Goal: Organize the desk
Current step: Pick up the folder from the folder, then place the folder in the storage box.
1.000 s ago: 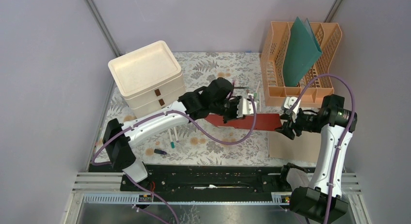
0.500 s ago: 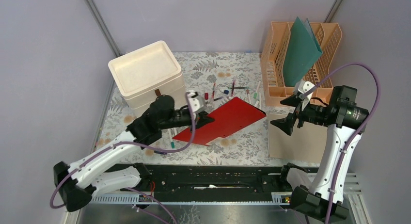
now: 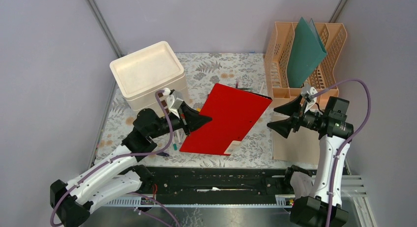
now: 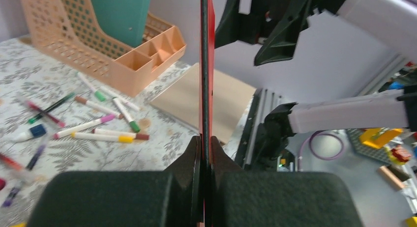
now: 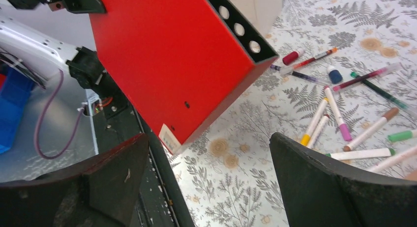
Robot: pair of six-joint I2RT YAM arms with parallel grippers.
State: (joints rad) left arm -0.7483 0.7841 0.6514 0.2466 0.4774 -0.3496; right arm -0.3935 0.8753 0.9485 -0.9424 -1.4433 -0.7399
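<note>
Between clamped left fingers (image 4: 189,160), red folder (image 3: 226,120)

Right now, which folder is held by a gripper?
The red folder, clamped in the left gripper; the green folder stands in the orange rack.

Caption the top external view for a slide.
Left gripper holds a red folder tilted above the desk; right gripper open alongside.
</note>
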